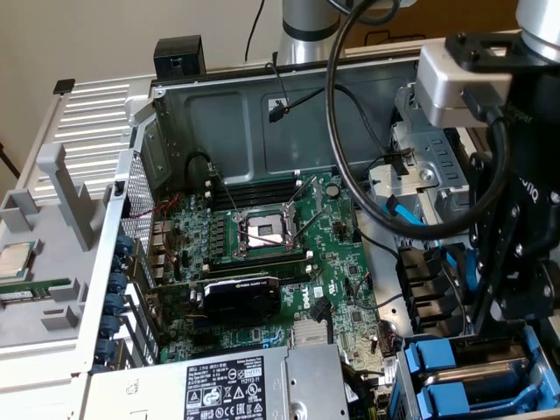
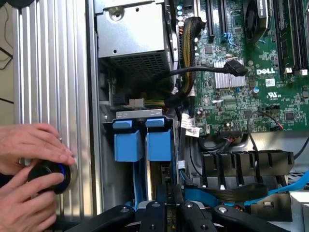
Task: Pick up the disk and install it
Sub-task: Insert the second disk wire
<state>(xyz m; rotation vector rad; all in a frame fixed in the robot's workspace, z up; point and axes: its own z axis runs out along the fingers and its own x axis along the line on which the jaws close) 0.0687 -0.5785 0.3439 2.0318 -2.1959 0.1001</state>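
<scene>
Exterior view: an open computer case (image 1: 166,140) lies on its side. At its near right corner, the tool (image 2: 166,205), nearly closed, hangs directly above the bay holding the blue-framed disk (image 2: 158,145). Whether it pinches anything, I cannot tell.

- "DELL" in white on the motherboard (image 2: 266,71), beside a silver heatsink (image 2: 227,77).
- Plain "DELL" lettering on the motherboard (image 1: 301,296) in the exterior view.
- UL-type mark printed on the motherboard near the Dell text, wrist view.
- Power supply label (image 1: 226,392): certification symbols and small print; digits too small to read surely.
- Letters on the arm (image 1: 525,188), partly legible.
</scene>
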